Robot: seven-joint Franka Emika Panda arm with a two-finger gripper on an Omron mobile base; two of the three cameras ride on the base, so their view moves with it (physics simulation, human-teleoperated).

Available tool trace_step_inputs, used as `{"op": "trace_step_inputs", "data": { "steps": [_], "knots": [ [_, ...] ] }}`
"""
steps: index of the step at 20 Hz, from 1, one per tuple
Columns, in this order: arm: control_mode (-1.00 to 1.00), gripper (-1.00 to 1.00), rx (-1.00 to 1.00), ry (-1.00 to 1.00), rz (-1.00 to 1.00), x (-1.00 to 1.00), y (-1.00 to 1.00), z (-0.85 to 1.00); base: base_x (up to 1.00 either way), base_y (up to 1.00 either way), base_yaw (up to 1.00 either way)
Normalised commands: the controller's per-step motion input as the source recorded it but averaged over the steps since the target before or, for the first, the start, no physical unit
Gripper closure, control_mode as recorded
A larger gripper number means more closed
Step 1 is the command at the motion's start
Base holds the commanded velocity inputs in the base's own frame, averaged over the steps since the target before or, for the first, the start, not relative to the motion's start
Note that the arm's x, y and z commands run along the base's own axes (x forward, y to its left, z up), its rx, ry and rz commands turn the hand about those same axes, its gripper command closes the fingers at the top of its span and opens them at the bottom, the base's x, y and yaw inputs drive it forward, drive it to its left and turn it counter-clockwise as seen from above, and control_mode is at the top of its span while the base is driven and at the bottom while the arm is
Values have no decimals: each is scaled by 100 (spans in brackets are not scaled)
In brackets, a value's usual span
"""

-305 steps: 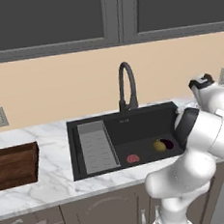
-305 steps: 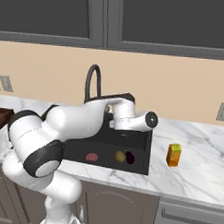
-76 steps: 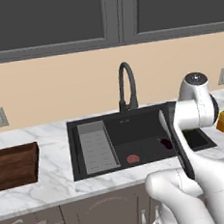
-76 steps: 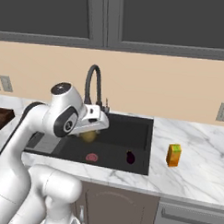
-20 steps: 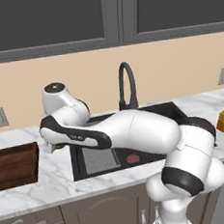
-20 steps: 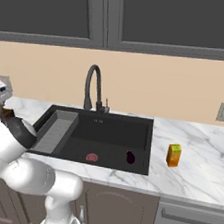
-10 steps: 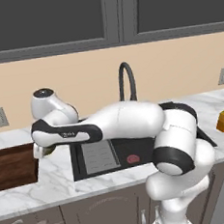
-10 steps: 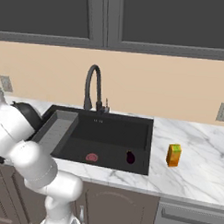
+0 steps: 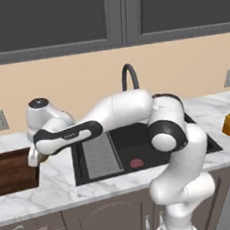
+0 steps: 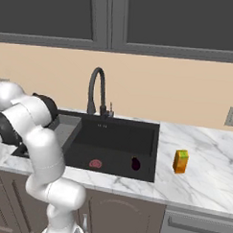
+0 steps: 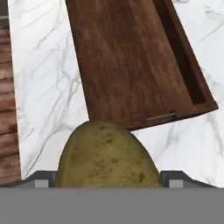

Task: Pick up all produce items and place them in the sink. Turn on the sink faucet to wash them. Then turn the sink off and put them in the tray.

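While beside tray [image 11: 131, 65], potato [image 11: 107, 155] between jaws.

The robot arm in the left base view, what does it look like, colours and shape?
The arm is glossy white, built of thick rounded tube segments, with dark grey to black bands and sleeves at the joints and a dark round cap on the wrist end. No loose cables show. The jaws are small and light.

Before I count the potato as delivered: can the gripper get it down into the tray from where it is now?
Probably yes. The gripper, shut on the olive-yellow potato, hangs at the tray's right end, and in the hand view the tray's wooden floor lies bare just ahead with a strip of white marble in between.
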Motion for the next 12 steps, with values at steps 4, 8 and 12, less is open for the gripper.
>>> {"op": "trace_step_inputs", "data": {
  "steps": [4,8,12],
  "knots": [
    [-100,100,-2,5,0,29,38,0,0,0,0],
    [-100,100,-6,7,0,28,42,-7,0,0,0],
    [-100,100,-8,9,0,26,42,-4,0,0,0]
  ]
}}
